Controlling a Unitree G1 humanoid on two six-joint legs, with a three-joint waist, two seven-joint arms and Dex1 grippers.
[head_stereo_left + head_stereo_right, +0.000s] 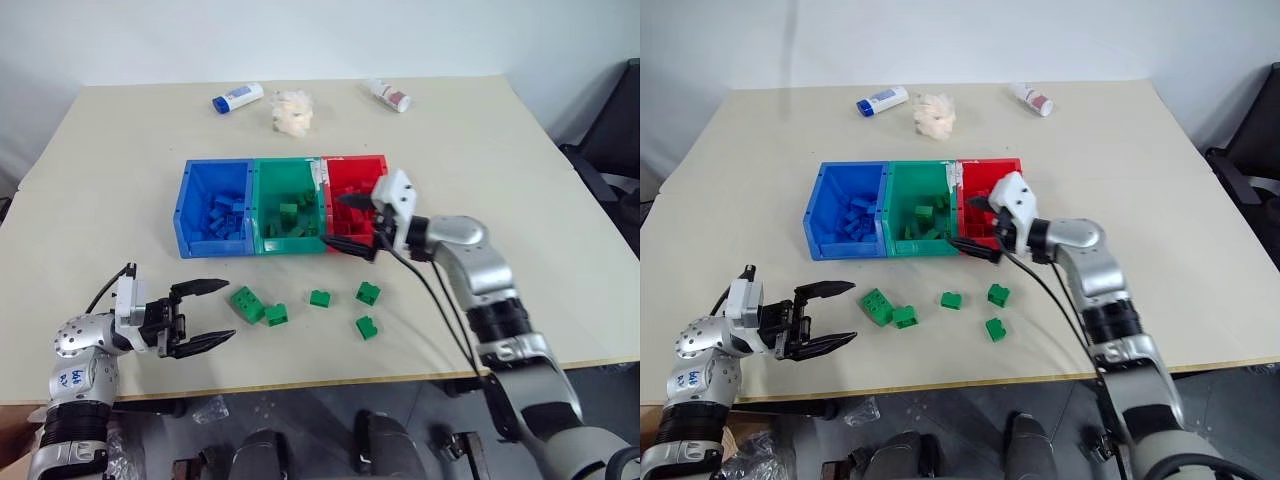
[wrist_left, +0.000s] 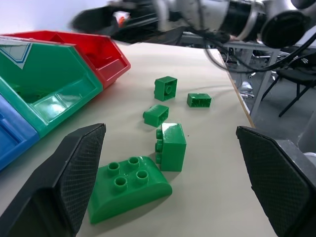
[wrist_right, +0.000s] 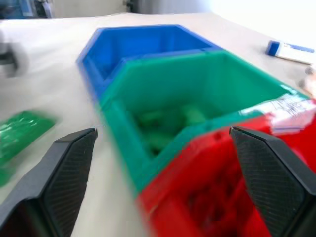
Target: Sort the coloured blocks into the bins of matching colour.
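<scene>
Three joined bins stand mid-table: blue [image 1: 212, 246], green [image 1: 290, 247] and red [image 1: 355, 163]. Green blocks [image 1: 290, 215] lie in the green bin, and blue bricks in the blue one. Several loose green blocks rest on the table in front of the bins: a large rounded one [image 1: 247, 303], one touching it [image 1: 276, 315], and others [image 1: 320, 298], [image 1: 368, 293], [image 1: 366, 327]. My right gripper [image 1: 333, 219] hovers open and empty over the bins' front, where green meets red. Left of the rounded block, my left gripper [image 1: 230, 310] stands low over the table, open with nothing between its fingers.
At the table's far side lie a blue-and-white tube [image 1: 237, 98], a crumpled cream wad [image 1: 294, 112] and a white bottle with a red label [image 1: 389, 95]. The table's front edge runs in front of the loose blocks. A black chair [image 1: 615, 150] stands off the right side.
</scene>
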